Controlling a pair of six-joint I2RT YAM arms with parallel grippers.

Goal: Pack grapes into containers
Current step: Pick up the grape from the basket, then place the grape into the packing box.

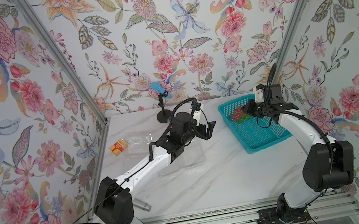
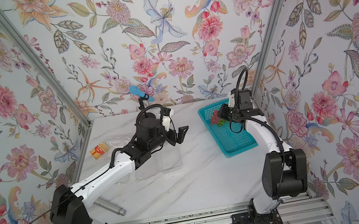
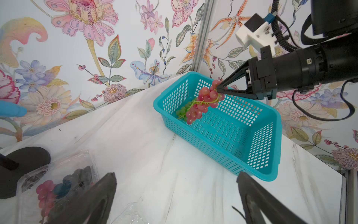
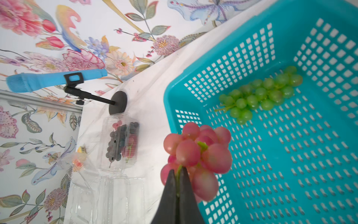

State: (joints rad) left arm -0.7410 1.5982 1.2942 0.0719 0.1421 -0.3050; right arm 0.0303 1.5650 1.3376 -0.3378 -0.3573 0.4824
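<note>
My right gripper (image 4: 178, 171) is shut on the green stem of the red-pink grapes (image 4: 199, 153), which hang above the far end of the teal basket (image 1: 268, 143). The left wrist view shows the same grip (image 3: 219, 89) on the red-pink bunch (image 3: 201, 102). Green grapes (image 4: 261, 95) lie on the basket floor. A clear container (image 4: 120, 143) near the microphone base holds dark purple grapes and some red berries. Clear containers (image 1: 192, 155) lie open beside the left arm. My left gripper (image 1: 209, 129) hovers open and empty over the table middle.
A blue microphone (image 1: 161, 91) on a black stand stands at the back of the table. An orange box (image 1: 118, 147) sits at the left edge beside another clear container (image 1: 137, 140). A metal cylinder (image 1: 141, 205) lies near the left arm's base. Floral walls enclose three sides.
</note>
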